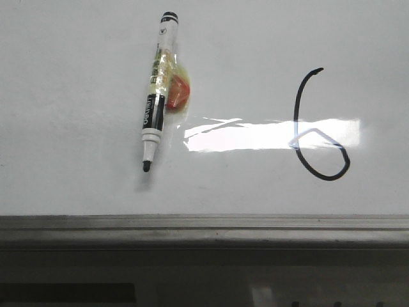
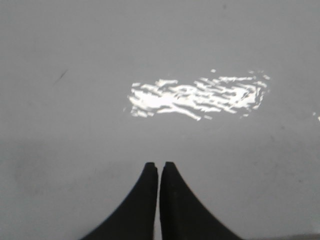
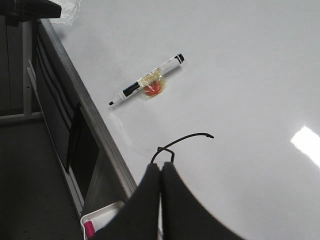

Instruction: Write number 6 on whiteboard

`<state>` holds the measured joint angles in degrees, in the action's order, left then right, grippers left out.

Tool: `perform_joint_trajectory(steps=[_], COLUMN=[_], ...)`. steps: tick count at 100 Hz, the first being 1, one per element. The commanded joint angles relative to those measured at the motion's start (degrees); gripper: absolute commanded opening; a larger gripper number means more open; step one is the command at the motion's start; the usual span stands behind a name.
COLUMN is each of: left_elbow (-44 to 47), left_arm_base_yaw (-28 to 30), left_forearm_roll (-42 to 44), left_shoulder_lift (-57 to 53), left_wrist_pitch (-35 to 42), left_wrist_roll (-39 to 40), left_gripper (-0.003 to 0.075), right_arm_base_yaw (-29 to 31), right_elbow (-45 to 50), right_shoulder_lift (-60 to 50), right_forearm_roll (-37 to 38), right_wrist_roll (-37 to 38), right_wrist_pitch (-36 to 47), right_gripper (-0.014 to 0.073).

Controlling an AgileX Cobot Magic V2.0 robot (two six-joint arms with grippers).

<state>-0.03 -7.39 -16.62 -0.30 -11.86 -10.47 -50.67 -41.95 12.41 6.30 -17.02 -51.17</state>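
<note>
A black hand-drawn number 6 (image 1: 317, 131) stands on the right part of the whiteboard (image 1: 77, 77), its loop crossing a bright light reflection. It also shows in the right wrist view (image 3: 182, 140), partly hidden behind my right gripper (image 3: 161, 165), which is shut and empty above the board's near edge. An uncapped black-and-white marker (image 1: 156, 96) with a yellow and orange lump taped to it lies on the board to the left; it also shows in the right wrist view (image 3: 147, 86). My left gripper (image 2: 159, 164) is shut and empty over bare board (image 2: 75, 125). Neither gripper shows in the front view.
The board's grey metal frame (image 1: 204, 227) runs along the near edge, also seen in the right wrist view (image 3: 95, 120). A white tray (image 3: 100, 215) holding a pink item (image 3: 90, 229) sits below that edge. A bright reflection (image 2: 195, 95) lies on the board.
</note>
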Motion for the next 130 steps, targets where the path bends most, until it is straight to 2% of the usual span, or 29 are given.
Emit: perform_joint_trajectory(steps=[1, 6, 108, 114, 122, 130], left_elbow=[0.33, 0.38, 1.28, 1.28, 1.28, 1.28], left_arm_base_yaw=[1.29, 1.32, 1.43, 1.43, 1.43, 1.43], left_forearm_roll=[0.13, 0.89, 0.99, 0.89, 0.89, 0.89], left_shoulder_lift=[-1.33, -1.75, -1.63, -1.63, -1.63, -1.63], left_wrist_pitch=[-3.55, -6.63, -5.64, -5.64, -5.64, -5.64], left_wrist_roll=[3.01, 3.12, 3.25, 3.25, 3.25, 3.25], left_gripper=[-0.0020, -0.0020, -0.0020, -0.0020, -0.0020, -0.0020], right_arm_base_yaw=[0.23, 0.23, 0.23, 0.77, 2.95, 8.10], right_elbow=[-1.84, -1.84, -1.84, -1.57, 0.22, 3.86], right_shoulder_lift=[0.85, 0.85, 0.85, 0.85, 0.85, 0.95], right_forearm_roll=[0.77, 0.77, 0.72, 3.30, 7.19, 7.78], right_wrist_roll=[0.25, 0.25, 0.25, 0.25, 0.25, 1.54], right_wrist_pitch=[3.89, 3.89, 3.01, 2.26, 5.75, 14.07], right_gripper=[-0.0064, -0.0064, -0.0064, -0.0064, -0.0064, -0.0064])
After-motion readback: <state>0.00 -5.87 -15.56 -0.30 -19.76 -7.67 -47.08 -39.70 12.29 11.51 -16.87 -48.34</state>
